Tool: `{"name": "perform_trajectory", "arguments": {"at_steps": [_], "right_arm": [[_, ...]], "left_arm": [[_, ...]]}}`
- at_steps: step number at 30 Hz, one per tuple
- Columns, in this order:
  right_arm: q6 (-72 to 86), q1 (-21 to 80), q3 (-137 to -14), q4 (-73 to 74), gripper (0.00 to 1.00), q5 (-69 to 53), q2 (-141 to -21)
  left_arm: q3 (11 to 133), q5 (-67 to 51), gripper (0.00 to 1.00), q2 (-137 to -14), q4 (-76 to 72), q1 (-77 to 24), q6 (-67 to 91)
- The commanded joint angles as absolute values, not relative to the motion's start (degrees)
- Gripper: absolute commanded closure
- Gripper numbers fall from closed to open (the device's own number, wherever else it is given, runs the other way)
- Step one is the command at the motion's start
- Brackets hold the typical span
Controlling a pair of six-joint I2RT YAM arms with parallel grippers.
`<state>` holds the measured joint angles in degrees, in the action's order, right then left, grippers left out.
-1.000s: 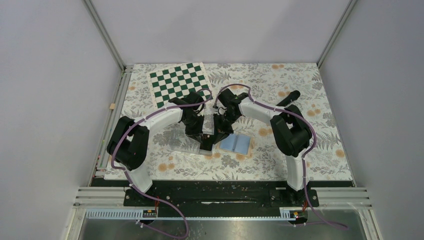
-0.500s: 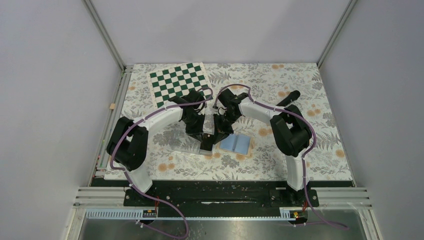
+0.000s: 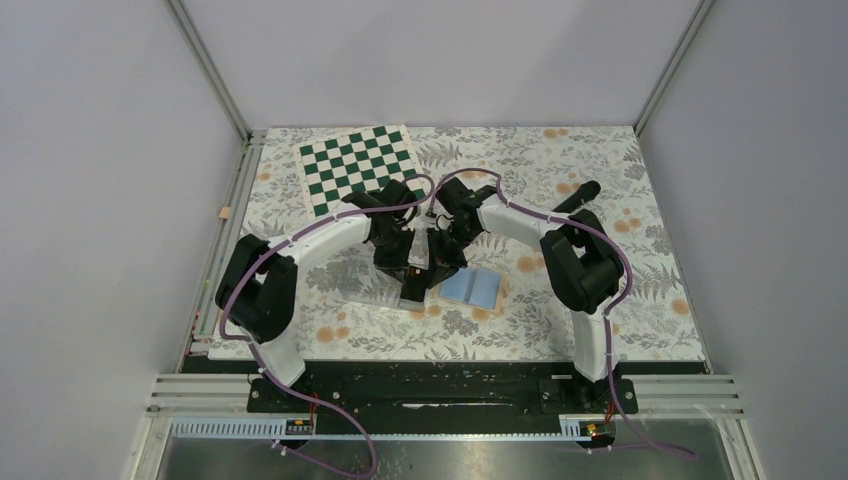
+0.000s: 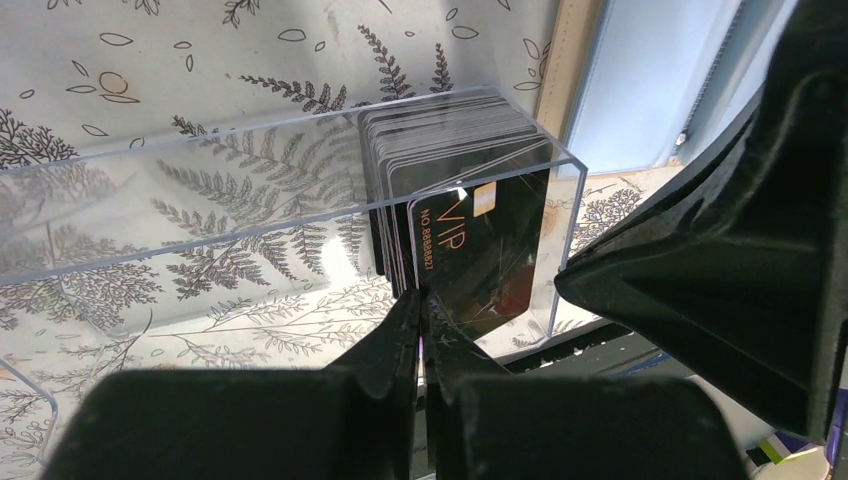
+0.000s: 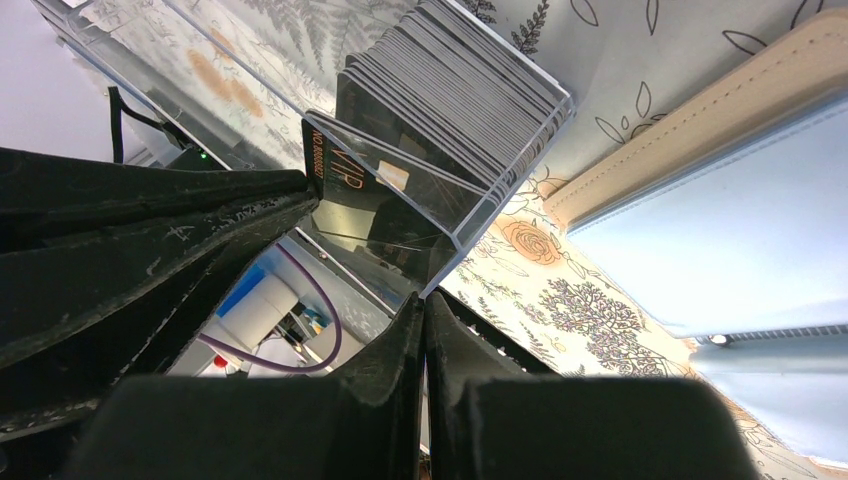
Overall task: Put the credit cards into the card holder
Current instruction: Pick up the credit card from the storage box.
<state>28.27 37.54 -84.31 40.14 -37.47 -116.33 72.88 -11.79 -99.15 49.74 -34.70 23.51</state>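
Standing on edge, the credit cards [image 4: 450, 140] fill the end of a clear tray [image 4: 200, 190], with the card holder [image 3: 472, 288] lying open, blue lining up, just beside it. The left gripper [image 4: 420, 298] is just starting to open at the edge of the front card [image 4: 480, 250]. The right gripper [image 5: 424, 300], fingers pressed together, crowds the tray's end corner.

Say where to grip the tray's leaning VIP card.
Pinch the VIP card by its top edge, coming down through the clear tray's open top: walls block the sides, and its tilt away from the stack leaves a gap for a finger.
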Motion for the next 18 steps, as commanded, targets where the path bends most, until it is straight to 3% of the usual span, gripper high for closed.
{"name": "perform_trajectory", "arguments": {"at_steps": [1,18], "right_arm": [[27.77,37.75,-84.20,40.97,0.95,-39.38,-116.72],[27.60,37.76,-83.67,41.02,0.95,-39.37,-116.41]], "left_arm": [[75.40,-12.86,0.97,-99.14,48.79,-36.07,23.20],[76.66,-12.35,0.89,-101.06,49.57,-37.34,22.41]]}}
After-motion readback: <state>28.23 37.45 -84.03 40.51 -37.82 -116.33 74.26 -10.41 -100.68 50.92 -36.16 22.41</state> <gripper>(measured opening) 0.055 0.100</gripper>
